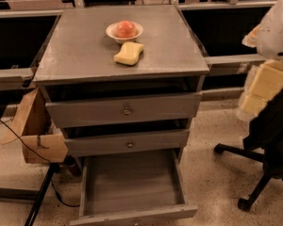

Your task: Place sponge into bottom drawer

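Note:
The pale yellow sponge [129, 53] lies on the grey cabinet top [85, 55], just in front of a white bowl [124, 30] holding a red-orange fruit. The bottom drawer [132, 185] is pulled out wide at the foot of the cabinet and its grey tray holds nothing. My gripper [260, 91], with pale yellow pads, hangs at the right edge of the view. It is well to the right of the cabinet, above the level of the top, far from the sponge, and holds nothing that I can see.
The two upper drawers with round knobs [127, 110] stand slightly ajar. A brown cardboard box [35, 131] sits left of the cabinet, with a cable on the floor. A black office chair base [254, 173] stands at the right, under my arm.

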`<state>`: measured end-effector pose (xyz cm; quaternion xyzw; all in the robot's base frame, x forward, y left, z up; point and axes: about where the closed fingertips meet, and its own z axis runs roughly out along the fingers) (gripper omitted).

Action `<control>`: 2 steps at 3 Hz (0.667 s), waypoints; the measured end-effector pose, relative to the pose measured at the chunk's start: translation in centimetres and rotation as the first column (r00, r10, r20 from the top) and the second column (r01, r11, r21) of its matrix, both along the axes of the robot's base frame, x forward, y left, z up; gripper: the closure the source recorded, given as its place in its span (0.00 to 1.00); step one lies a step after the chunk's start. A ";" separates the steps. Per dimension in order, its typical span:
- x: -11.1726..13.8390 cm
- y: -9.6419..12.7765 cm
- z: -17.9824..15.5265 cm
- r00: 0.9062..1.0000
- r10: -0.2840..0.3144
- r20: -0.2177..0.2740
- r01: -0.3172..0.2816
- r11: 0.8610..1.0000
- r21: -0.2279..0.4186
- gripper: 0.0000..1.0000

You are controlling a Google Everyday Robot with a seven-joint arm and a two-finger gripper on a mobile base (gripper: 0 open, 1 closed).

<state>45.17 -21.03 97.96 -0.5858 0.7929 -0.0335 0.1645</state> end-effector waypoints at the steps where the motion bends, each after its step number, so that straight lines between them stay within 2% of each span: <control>1: 3.4 1.7 0.6 0.997 -0.074 -0.002 0.074 0.994 0.079 0.00; 2: 8.1 5.8 1.3 0.979 -0.203 -0.023 0.203 0.952 0.229 0.00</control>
